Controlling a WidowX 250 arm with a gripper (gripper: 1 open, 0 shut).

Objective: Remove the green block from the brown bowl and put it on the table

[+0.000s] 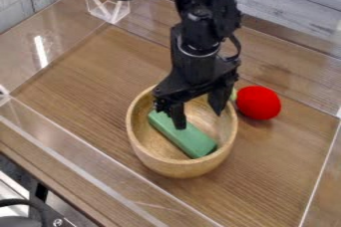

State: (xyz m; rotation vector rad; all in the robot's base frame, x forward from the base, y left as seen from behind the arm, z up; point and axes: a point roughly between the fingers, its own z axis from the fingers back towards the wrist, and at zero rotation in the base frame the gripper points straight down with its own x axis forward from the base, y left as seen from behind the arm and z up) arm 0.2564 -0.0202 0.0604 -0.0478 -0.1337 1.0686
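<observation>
Green bar [184, 136]: lying inside the round wooden bowl [138, 140], long side running obliquely from the upper left to the lower right of the floor. Claw [190, 106]: fingers spread wide, released, nothing grasped; tips over the bowl, around the bar's far end. Contact with the bar: cannot tell.

Step in hand, as judged: line up for the grasp. Fingers should come down one on each long face, across the narrow width, nearer the bar's middle than its end so that it does not tip when raised. Lower upright, stop short of pressing the bowl floor, close gently, then raise straight until clear of the thick rim before any sideways travel.

Red toy [258, 103]: just beside the bowl; keep the right-hand finger off it. Set-down: wood-grain counter [83, 76] left of the bowl looks suitable.
</observation>
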